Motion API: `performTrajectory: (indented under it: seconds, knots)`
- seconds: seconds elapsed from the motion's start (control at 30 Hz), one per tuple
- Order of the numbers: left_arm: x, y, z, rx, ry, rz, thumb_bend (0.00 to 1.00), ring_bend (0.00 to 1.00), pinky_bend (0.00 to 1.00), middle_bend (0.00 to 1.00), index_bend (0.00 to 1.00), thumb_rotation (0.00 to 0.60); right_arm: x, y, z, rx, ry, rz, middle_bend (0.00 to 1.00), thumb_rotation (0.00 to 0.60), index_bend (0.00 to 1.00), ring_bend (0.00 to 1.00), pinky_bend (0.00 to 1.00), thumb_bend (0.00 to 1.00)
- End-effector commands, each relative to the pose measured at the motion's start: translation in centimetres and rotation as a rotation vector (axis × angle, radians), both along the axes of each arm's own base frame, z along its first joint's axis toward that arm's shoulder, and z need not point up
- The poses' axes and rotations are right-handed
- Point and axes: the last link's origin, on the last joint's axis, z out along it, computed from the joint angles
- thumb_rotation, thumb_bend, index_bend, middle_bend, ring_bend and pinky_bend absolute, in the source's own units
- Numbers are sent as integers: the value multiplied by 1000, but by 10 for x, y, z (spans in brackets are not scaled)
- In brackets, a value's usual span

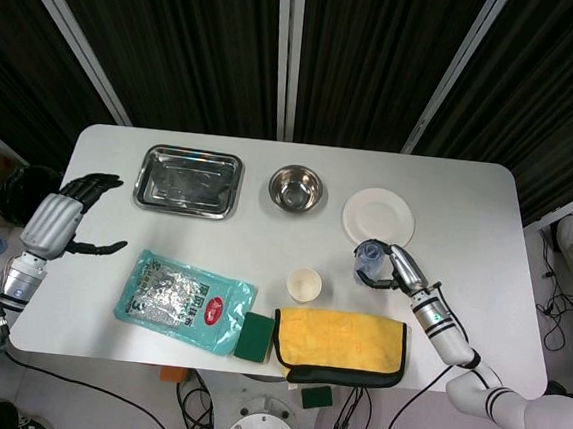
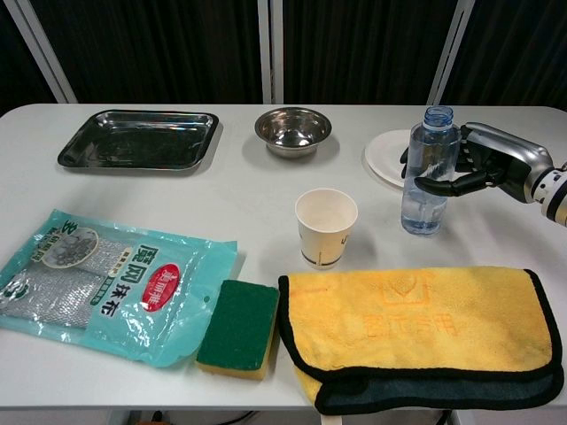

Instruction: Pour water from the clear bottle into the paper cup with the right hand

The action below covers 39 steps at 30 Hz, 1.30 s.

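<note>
The clear bottle [image 2: 427, 173] stands upright on the table, its cap off and a little water in the bottom; from above the clear bottle [image 1: 367, 258] sits just below the white plate. My right hand [image 2: 483, 164] wraps it from the right, thumb in front and fingers behind, and the same right hand [image 1: 402, 270] shows in the head view. The paper cup [image 2: 326, 226] stands empty and upright to the left of the bottle, a short gap between them; in the head view the paper cup [image 1: 303, 284] is near the cloth's top-left corner. My left hand [image 1: 65, 217] hovers open off the table's left edge.
A steel tray [image 1: 189, 180], a steel bowl [image 1: 296, 188] and a white plate [image 1: 379, 215] line the far side. A yellow cloth [image 2: 425, 332] lies in front of cup and bottle, with a green sponge [image 2: 239, 328] and a teal packet [image 2: 111, 283] to its left.
</note>
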Motion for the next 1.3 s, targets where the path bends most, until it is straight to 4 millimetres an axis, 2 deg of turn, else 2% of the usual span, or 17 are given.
performTrajectory:
  seconds: [0.03,0.23,0.6,0.73,0.9,1.13,1.3]
  knots:
    - [0,0,0,1,1,-2,94,120,184,151,167,335,1,-1,1,-5,-2,5,399,600,465,287,338,343]
    - [1,1,1,1,3,-5,94,120,184,151,167,341,-1,1,1,3,-6,6,335,600,354,215,296,300]
    - [3,1,-1,-4,8,-10,94,120,184,151,167,338,-3,2,4,-1,-6,10,166,600,29,49,178,216]
    - [4,1,-1,-5,9,-10,95,120,184,151,167,338,-4,2,8,-4,-9,11,98,600,0,4,124,200]
    - [5,1,-1,-6,13,-10,94,120,184,151,166,338,-8,3,17,-10,21,20,0,600,0,0,17,165]
    - [2,-2,1,1,19,4,94,120,184,151,167,338,-19,13,51,-28,185,76,0,600,0,0,0,99]
    - [-7,-9,7,20,36,35,94,120,184,151,167,338,-35,36,104,-41,389,86,0,600,0,0,0,110]
